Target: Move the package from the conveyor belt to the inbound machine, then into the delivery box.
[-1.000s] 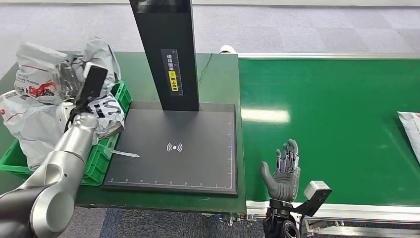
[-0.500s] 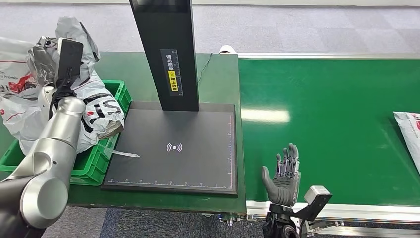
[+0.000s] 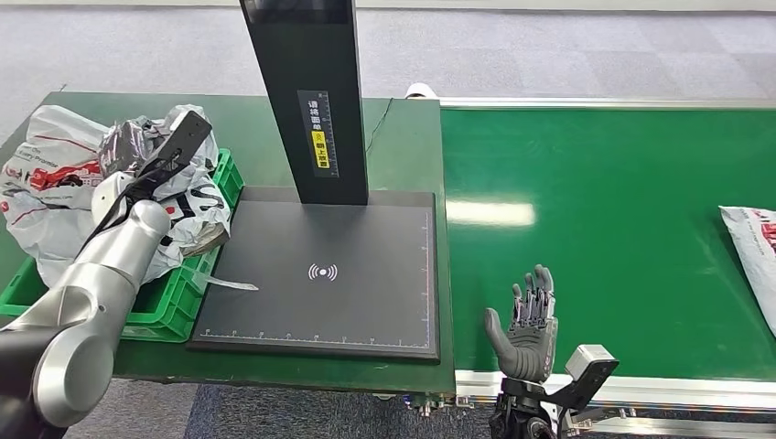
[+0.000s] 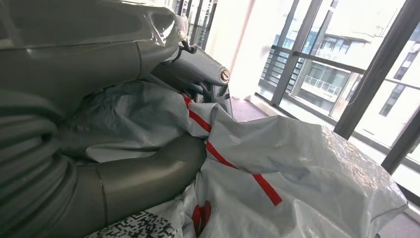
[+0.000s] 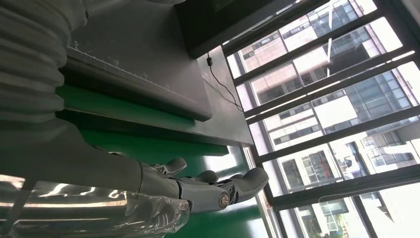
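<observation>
Your left arm has swung since half a second ago: the wrist camera housing that stood upright over the bags now tilts toward the scanner column point(image 3: 307, 91), and the grey package point(image 3: 59, 174) it carries has dropped lower over the green delivery box point(image 3: 188, 293). Your left hand point(image 4: 163, 163) is buried in the package; in the left wrist view the thumb presses into the grey plastic and dark fingers point(image 4: 198, 64) curl over the far side, so it grips the bag. From the head view the hand itself is hidden behind the forearm and plastic.

Your right hand point(image 3: 526, 320) has barely moved; it stands upright at the near edge of the conveyor belt point(image 3: 604, 183), fingers spread, holding nothing.

A second package point(image 3: 752, 251) has come a bit further in on the belt at the right edge; it's cut off by the frame. The inbound machine pad point(image 3: 320, 274) is bare. The box is mostly covered by bags, so which bag lies inside is hard to tell.
</observation>
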Controlling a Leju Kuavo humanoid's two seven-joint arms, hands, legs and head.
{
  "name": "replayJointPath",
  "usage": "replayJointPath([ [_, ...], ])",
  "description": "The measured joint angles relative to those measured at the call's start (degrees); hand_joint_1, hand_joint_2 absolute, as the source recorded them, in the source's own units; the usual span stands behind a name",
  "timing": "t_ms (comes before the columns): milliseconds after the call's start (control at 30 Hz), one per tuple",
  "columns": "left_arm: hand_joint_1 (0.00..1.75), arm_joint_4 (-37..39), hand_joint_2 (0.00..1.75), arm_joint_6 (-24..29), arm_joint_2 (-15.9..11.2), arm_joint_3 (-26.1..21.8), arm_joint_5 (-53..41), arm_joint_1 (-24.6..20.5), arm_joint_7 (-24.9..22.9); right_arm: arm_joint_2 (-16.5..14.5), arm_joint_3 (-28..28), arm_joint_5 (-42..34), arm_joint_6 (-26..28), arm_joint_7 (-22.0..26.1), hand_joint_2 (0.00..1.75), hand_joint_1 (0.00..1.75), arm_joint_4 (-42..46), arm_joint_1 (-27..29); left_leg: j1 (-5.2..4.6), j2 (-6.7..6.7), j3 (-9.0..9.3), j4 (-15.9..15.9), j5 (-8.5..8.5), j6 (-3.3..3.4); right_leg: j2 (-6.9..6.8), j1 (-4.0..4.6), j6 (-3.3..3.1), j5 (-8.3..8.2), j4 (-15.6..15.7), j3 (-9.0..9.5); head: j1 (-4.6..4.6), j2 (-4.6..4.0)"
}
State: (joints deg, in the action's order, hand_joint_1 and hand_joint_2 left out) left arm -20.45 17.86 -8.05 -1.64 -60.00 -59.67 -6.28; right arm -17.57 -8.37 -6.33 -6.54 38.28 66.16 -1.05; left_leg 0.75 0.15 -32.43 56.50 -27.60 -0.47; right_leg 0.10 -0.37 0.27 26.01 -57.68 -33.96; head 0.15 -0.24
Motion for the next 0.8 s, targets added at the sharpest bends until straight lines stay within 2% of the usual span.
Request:
replayJointPath([
  [33,1.75,0.2,1.75,-0.5,0.0,0.3,-0.2,0.0,-0.2,0.0,0.0,0.0,0.0,-0.1,1.75,0.0,0.0,0.0,0.0,0.0,0.0,0.0,0.0,0.0,0.0,0.0,0.0,0.0,0.0,0.0,0.0,0.0],
  [67,1.47,0.4,1.75,-1.1,-0.1,0.5,-0.4,0.0,-0.3,0.0,0.0,0.1,0.0,-0.1,1.75,0.0,0.1,0.0,0.0,0.0,0.0,0.0,0.0,0.0,0.0,0.0,0.0,0.0,0.0,0.0,0.0,0.0],
  [167,0.17,0.7,1.75,-2.3,-0.1,0.8,-0.3,0.3,0.0,0.0,0.0,0.3,0.0,-0.3,1.75,0.0,0.1,-0.1,0.01,0.0,0.0,0.0,0.0,0.0,0.0,0.01,0.0,0.0,0.0,0.0,0.0,0.0],
  [200,0.0,0.8,1.75,-2.2,-0.1,0.7,0.2,0.4,0.7,0.0,0.0,0.3,0.0,-0.4,1.75,0.0,0.0,-0.2,0.01,0.0,0.0,0.0,0.0,0.0,0.0,0.01,0.0,0.0,0.0,0.0,0.01,0.0],
  [400,0.0,0.2,1.75,2.5,0.1,-2.8,6.0,0.8,9.6,0.0,-0.1,0.6,0.0,-0.4,1.75,0.0,0.0,-0.5,0.0,0.0,0.0,0.0,0.01,0.0,0.0,0.0,0.0,0.0,0.0,0.0,0.01,0.0],
  [600,0.0,-3.6,1.75,8.4,0.5,-9.9,15.9,0.2,23.5,0.0,-0.1,0.5,0.2,0.0,1.75,0.0,-0.2,-0.5,0.0,0.01,0.0,0.0,0.0,0.0,0.01,0.0,0.0,0.0,0.0,-0.02,0.01,0.0],
  [800,0.0,-7.7,1.75,9.8,0.9,-15.1,25.3,-0.4,32.4,0.0,-0.2,-0.3,0.3,0.8,1.75,0.0,-0.5,-0.5,0.01,0.02,0.01,0.0,0.0,0.0,0.01,0.01,0.0,0.0,0.0,-0.01,0.01,0.0],
])
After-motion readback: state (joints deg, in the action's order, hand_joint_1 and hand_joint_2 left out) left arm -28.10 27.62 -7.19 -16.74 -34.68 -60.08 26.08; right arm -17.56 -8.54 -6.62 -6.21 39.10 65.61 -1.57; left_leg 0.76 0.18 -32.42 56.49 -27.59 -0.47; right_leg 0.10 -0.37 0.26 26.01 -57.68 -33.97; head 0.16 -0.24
